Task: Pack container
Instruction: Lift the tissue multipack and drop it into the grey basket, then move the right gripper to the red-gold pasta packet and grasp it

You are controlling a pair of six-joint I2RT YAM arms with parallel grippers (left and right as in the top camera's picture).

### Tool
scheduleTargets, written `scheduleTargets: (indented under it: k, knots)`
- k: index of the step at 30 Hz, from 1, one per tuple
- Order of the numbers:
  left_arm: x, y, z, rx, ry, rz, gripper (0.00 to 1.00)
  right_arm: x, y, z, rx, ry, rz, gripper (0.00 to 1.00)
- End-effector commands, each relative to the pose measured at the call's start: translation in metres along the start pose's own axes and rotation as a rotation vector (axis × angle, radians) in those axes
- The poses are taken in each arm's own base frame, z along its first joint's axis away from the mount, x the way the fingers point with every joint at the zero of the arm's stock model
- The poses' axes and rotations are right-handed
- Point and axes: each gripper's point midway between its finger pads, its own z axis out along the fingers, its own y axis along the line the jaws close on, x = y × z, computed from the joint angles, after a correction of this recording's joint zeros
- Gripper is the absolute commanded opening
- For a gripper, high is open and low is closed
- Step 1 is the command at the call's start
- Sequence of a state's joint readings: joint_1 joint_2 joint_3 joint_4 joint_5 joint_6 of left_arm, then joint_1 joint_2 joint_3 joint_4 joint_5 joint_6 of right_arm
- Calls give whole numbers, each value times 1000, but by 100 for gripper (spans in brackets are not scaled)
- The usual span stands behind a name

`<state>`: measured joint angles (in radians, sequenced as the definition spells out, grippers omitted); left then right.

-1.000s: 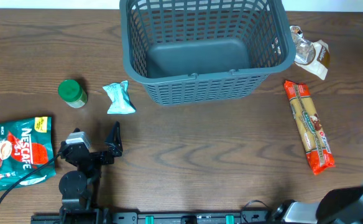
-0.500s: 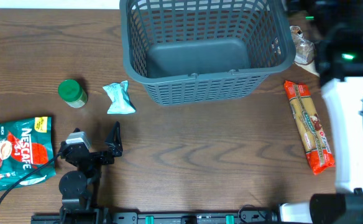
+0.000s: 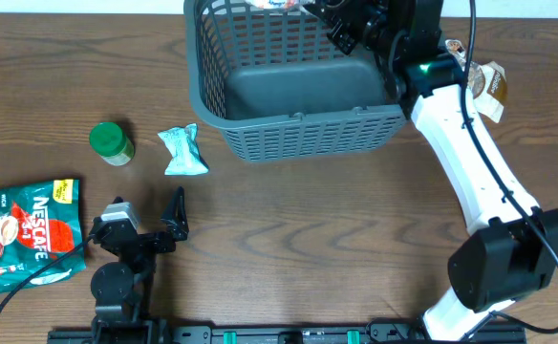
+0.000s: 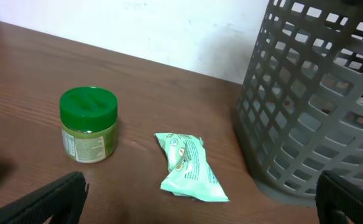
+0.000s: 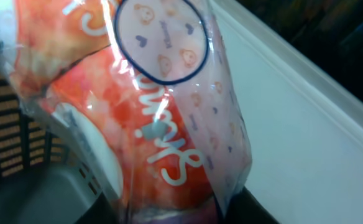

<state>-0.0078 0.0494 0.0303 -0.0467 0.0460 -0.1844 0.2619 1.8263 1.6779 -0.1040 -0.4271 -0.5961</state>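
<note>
One basket [image 3: 308, 139], one jar [image 3: 112, 143] (green lid), one teal packet [image 3: 182, 153], one coffee bag [image 3: 26, 234], one orange bag [image 5: 150, 124], one brown packet [image 3: 492, 88]

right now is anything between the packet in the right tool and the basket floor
Nothing visible does. The right tool holds the packet up near the far rim of the basket, and the basket's floor looks bare, with no other item inside.
</note>
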Motion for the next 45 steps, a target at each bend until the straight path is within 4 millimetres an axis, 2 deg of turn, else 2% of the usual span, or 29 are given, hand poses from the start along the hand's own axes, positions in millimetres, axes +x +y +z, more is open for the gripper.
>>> scheduleTargets:
  k: [1,3,5,8,11,13,16,19,23,27,32,37,41,45]
  knots:
    - [16,5,2,-19,39,-6,99,-8,1,2,-12,-31,-26,99]
    - [16,5,2,-19,39,-6,99,-9,2,2,-17,-33,0,99]
    - [16,5,2,-19,39,-6,99,-19,1,-4,-17,-57,13,99]
    - [16,5,2,-19,39,-6,99,-45,-3,-22,-8,-104,68,99]
    - [16,5,2,-19,39,-6,98,-70,-16,-53,34,-131,152,99]
    - [16,5,2,-20,39,-6,99,-79,-23,-76,58,-126,173,99]
    - [16,5,2,-20,39,-6,99,-81,-31,-124,91,-69,203,99]
    - [16,5,2,-19,39,-6,99,-75,-34,-163,118,-6,238,99]
    - [16,5,2,-20,39,-6,99,-44,-57,-211,282,140,314,99]
    - [16,5,2,-20,39,-6,99,6,-81,-259,509,305,542,99]
    - [16,5,2,-20,39,-6,99,67,-88,-298,634,490,713,99]
    - [16,5,2,-20,39,-6,99,124,-89,-319,679,639,851,99]
    - [16,5,2,-19,39,-6,99,180,-86,-332,708,745,954,99]
    - [16,5,2,-19,39,-6,98,228,-71,-331,678,784,1042,99]
